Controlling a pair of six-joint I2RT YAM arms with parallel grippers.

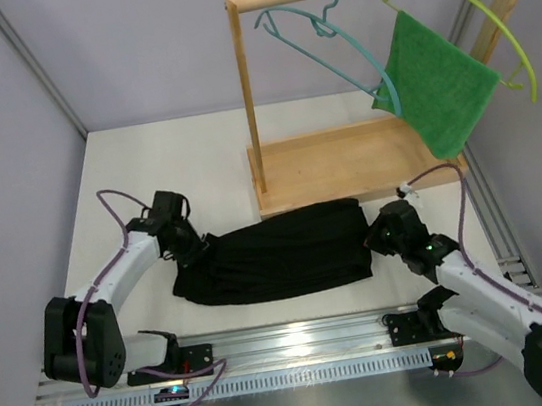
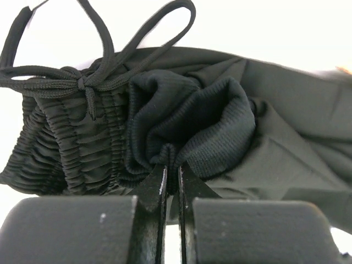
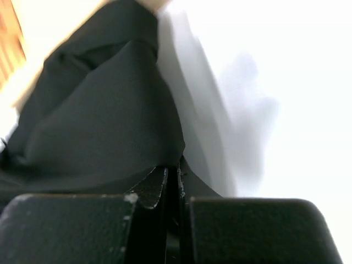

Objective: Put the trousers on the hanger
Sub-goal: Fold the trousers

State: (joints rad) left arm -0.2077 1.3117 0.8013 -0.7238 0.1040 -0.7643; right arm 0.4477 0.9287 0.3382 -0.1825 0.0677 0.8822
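The black trousers (image 1: 283, 252) are held folded just above the white table, in front of the wooden rack. My left gripper (image 1: 193, 246) is at their left end, shut on a pinch of the ribbed leg cuff, beside the drawstring bow (image 2: 82, 82). At the right end my right gripper (image 1: 377, 239) is shut on the edge of the trousers (image 3: 110, 126). The teal hanger (image 1: 329, 43) hangs by its hook from the rack's top rail, well behind both grippers.
The wooden rack (image 1: 345, 157) stands at the back right on a flat base. A bright green cloth (image 1: 437, 89) hangs on a yellow-green hanger (image 1: 498, 25) at the rail's right end. A metal rail (image 1: 291, 347) runs along the near edge.
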